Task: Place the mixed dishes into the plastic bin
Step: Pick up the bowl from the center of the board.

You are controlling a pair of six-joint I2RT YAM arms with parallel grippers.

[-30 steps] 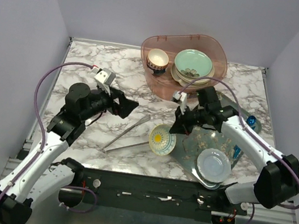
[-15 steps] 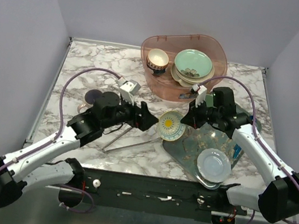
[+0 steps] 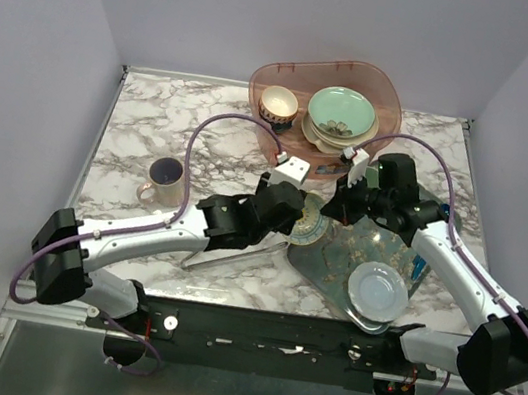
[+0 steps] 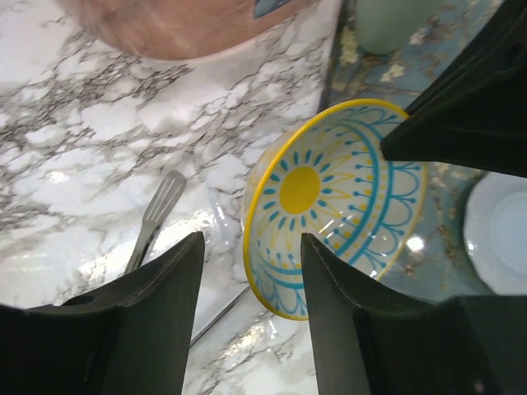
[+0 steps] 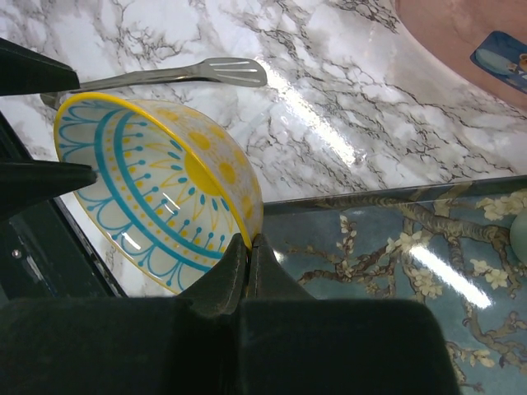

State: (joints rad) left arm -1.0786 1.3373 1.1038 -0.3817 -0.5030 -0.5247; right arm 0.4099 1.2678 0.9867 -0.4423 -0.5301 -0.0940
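Yellow-rimmed and tilted on edge, turquoise-and-yellow patterned bowl [image 5: 156, 197] nipped by its rim in the right pincer [image 5: 249, 243], jaws tight on it, just beside the floral tray [image 5: 370, 230]. Opposite rim between the parted fingers of the left pincer [image 4: 251, 240], one either side, contact impossible to tell. Beyond both pincers, plastic bin [image 3: 332, 64] on the desk [image 3: 146, 117]; metal tongs [image 4: 156, 218] flat under the left one.

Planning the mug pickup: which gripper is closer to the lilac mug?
Left. The left gripper sits right of the mug, open around the patterned bowl; the right gripper pinches that bowl's rim beyond it, farther away.
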